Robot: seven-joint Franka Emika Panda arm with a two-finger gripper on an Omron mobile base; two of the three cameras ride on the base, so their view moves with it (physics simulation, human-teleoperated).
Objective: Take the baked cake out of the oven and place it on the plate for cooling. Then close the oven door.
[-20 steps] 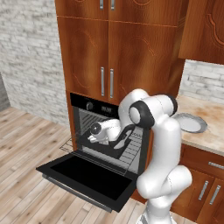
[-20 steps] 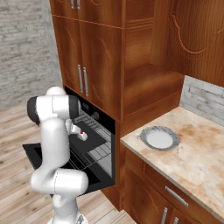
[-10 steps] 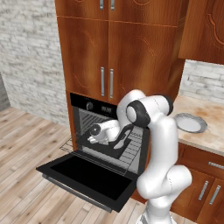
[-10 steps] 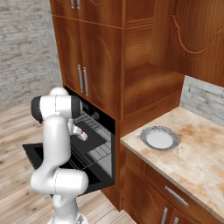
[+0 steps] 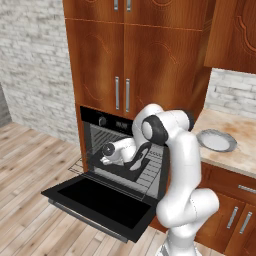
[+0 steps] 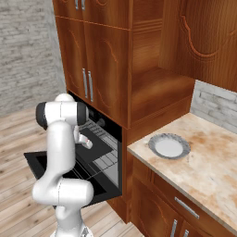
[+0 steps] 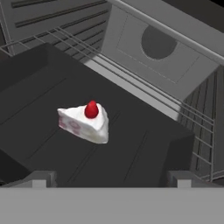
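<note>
The baked cake (image 7: 85, 122), a small white wedge with a red berry on top, lies on a dark tray (image 7: 144, 148) inside the oven (image 5: 125, 145). My gripper (image 7: 111, 180) hovers above and just short of the cake. It is open, with its fingertips (image 7: 41, 177) wide apart and nothing between them. The arm's hand (image 5: 114, 150) reaches into the oven cavity over the tray (image 5: 127, 170). The oven door (image 5: 97, 200) hangs open, folded down flat. The plate (image 5: 216, 140) rests bare on the counter to the right, and it is also seen as the plate (image 6: 169, 146).
Wire racks (image 7: 131, 74) and the oven's back wall with a round fan cover (image 7: 157, 43) surround the tray. Wooden cabinet doors (image 5: 125, 55) stand above the oven. The stone counter (image 6: 208, 171) runs to the right, with a brick backsplash (image 5: 232, 92) behind it.
The arm's elbow has shifted slightly toward the oven. The hand stays inside the cavity, and the cake and the door have not moved.
</note>
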